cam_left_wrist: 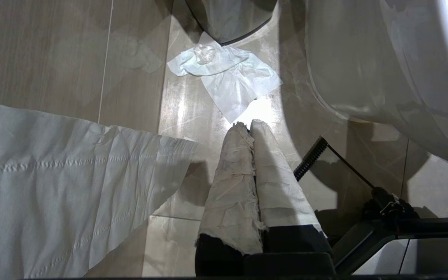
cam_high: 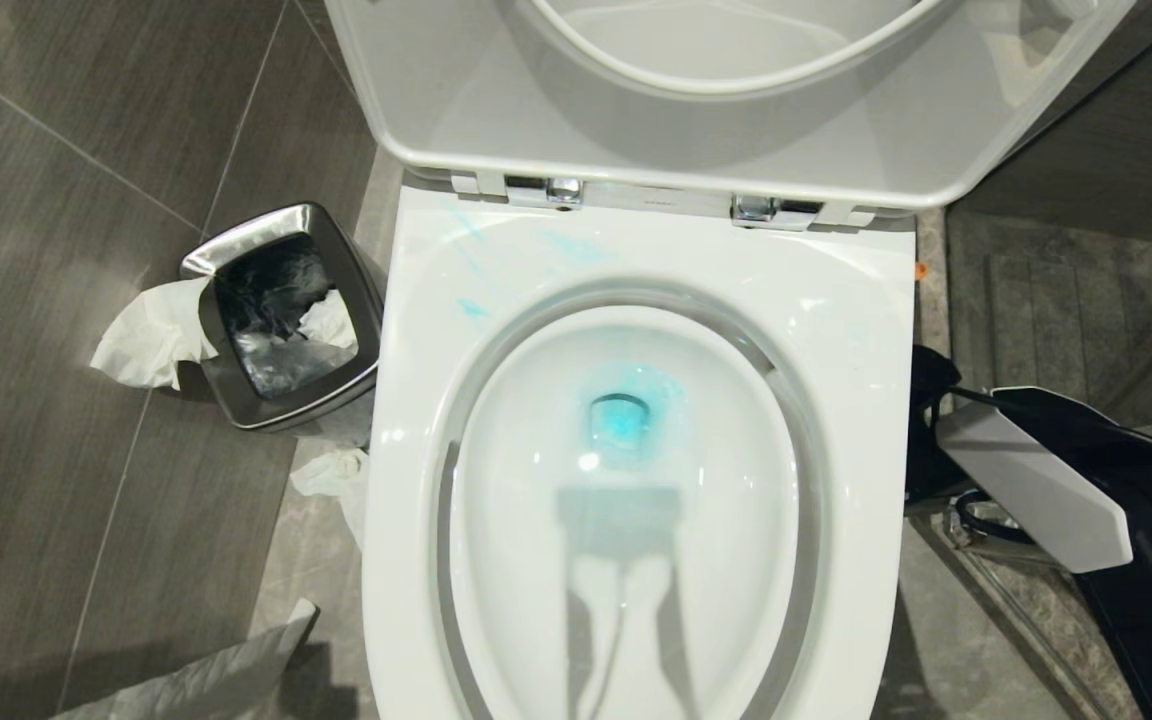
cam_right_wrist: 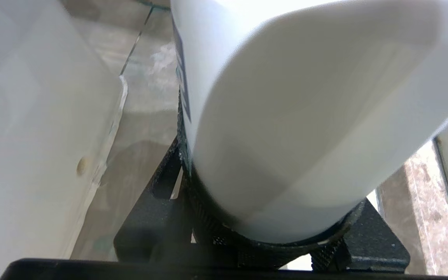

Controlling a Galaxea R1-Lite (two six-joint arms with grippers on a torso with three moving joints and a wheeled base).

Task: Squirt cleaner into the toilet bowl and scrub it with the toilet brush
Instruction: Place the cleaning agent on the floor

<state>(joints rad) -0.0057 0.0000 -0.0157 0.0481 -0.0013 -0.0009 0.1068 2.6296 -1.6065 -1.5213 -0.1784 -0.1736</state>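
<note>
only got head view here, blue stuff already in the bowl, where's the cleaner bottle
Observer: The right gripper is shut on the cleaner; its white body fills the right wrist view.
Operator: and the left one
Observer: The left gripper is shut and empty, its fingers wrapped in white material.
Operator: what's it pointing at
Observer: A crumpled tissue on the floor tiles, just ahead of its fingertips, beside the outer wall of the toilet bowl.
</note>
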